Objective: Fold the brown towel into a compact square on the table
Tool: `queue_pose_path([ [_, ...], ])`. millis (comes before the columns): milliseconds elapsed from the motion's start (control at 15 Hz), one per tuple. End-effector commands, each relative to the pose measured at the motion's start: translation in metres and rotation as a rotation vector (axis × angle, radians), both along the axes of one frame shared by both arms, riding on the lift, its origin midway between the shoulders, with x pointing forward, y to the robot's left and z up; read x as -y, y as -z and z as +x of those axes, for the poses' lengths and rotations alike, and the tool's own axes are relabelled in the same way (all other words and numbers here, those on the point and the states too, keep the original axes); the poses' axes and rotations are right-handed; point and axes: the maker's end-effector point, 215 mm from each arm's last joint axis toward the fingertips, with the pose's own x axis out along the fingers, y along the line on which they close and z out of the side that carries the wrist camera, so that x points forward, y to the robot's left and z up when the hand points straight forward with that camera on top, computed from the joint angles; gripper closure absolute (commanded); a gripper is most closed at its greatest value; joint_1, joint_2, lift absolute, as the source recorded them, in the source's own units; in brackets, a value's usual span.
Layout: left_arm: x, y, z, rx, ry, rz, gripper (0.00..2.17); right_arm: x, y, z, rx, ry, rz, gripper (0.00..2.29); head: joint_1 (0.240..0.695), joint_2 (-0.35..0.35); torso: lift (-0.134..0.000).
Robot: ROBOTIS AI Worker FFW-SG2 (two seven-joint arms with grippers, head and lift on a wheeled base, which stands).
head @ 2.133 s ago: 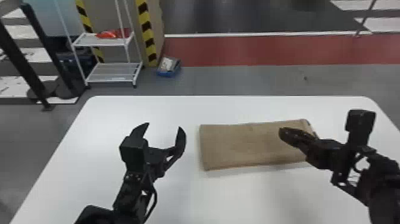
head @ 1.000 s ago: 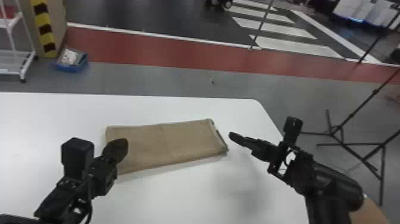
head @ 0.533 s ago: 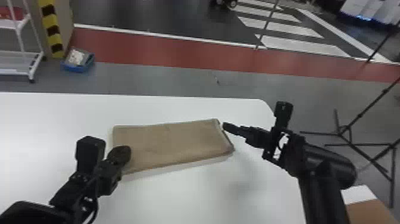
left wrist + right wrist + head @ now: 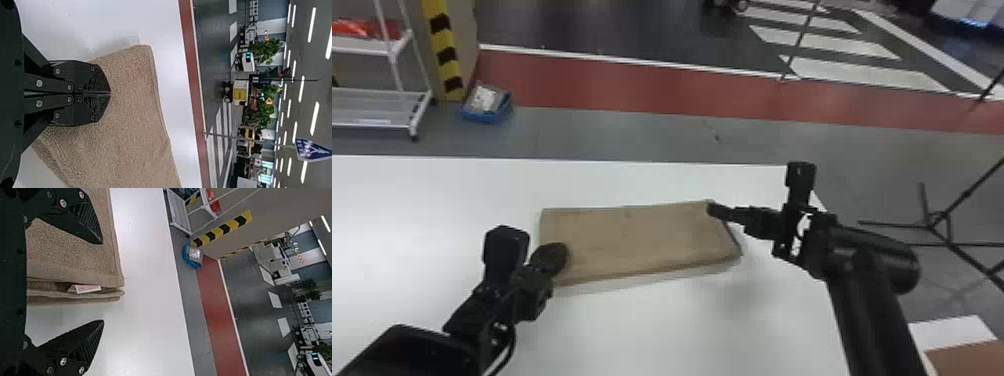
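Observation:
The brown towel (image 4: 637,240) lies folded as a flat rectangle on the white table. At its left end, near the front corner, is my left gripper (image 4: 557,255); in the left wrist view the left gripper (image 4: 110,93) is shut, its tips over the towel (image 4: 129,117). My right gripper (image 4: 714,211) is at the towel's far right corner. In the right wrist view the right gripper (image 4: 102,282) stands open, one finger over the towel (image 4: 70,254) and the other beyond its layered edge, where a white tag (image 4: 87,288) shows.
The white table (image 4: 682,325) extends around the towel, its right edge under my right arm. Beyond it on the floor are a blue bin (image 4: 488,106), a white shelf rack (image 4: 377,110) and black stand legs (image 4: 939,225).
The head view has swung to the right. My right gripper, formerly over the towel and then off its right side, is back at the far right corner. My left gripper has gone from open to shut.

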Motion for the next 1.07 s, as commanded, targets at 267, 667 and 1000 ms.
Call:
queue_pose_path([
  [267, -0.002, -0.002, 0.003, 0.003, 0.000, -0.002, 1.97, -0.005, 0.014, -0.002, -0.044, -0.018, -0.012, 0.33, 0.695, -0.246, -0.110],
  [667, 0.004, -0.003, 0.001, 0.006, 0.009, -0.004, 1.97, -0.014, 0.021, -0.011, -0.093, -0.049, 0.020, 0.68, 0.695, -0.249, -0.110],
  [1000, 0.004, -0.002, 0.000, 0.005, 0.013, 0.001, 1.97, -0.027, 0.014, -0.020, -0.110, -0.073, 0.112, 1.03, 0.695, -0.247, -0.110],
])
